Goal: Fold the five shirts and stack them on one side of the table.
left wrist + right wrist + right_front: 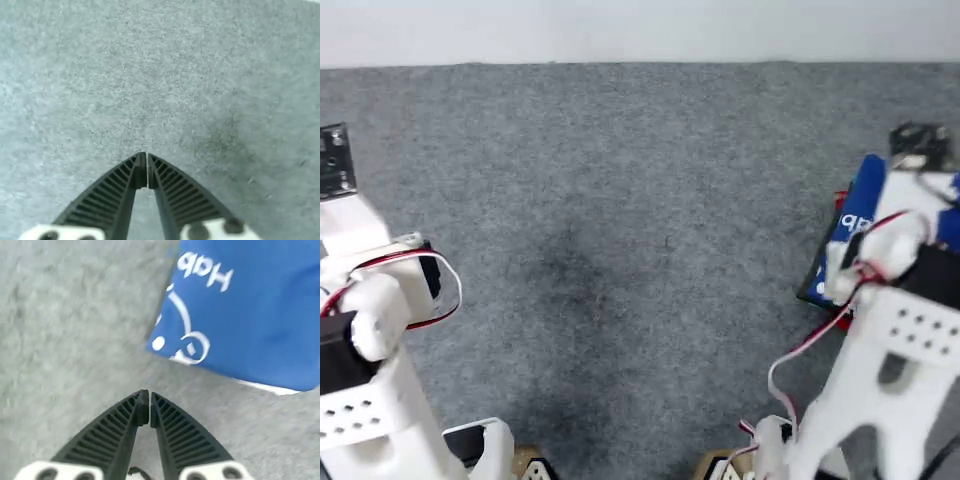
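High view: folded shirts, blue uppermost, are stacked at the right edge of the grey surface, presumably as the side chosen for the pile. Right jaws are closed tip to tip, holding nothing, just beside the stack. Left jaws, likewise closed on nothing, are held over the surface well apart from it.

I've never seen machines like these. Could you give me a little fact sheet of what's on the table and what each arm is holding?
Table: grey felt top
Shirt: blue, folded flat at the table's right edge; other cloth edges peek out beneath it
Left end effector: shut, holding nothing, over bare felt
Right end effector: shut, holding nothing, beside the shirt and apart from it
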{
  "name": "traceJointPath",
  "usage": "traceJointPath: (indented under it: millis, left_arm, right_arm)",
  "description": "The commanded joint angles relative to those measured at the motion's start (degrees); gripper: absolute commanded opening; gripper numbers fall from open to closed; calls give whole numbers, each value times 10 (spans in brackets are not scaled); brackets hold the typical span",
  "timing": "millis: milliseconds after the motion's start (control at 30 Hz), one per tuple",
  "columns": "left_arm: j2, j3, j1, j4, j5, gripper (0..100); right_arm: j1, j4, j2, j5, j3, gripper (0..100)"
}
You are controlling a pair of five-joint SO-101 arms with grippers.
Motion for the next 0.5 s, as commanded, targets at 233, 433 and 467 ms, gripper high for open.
traceJointPath:
  millis: [233,433,467]
  left_arm:
    - [-147,101,55,-43,30,13]
    - [-244,243,57,-119,30,13]
    - [-261,263,57,-134,30,13]
  right_arm:
    - [-15,-100,-218,-6,222,9]
    - [-15,-170,-345,-6,346,9]
    - [-15,-179,-364,-6,366,9]
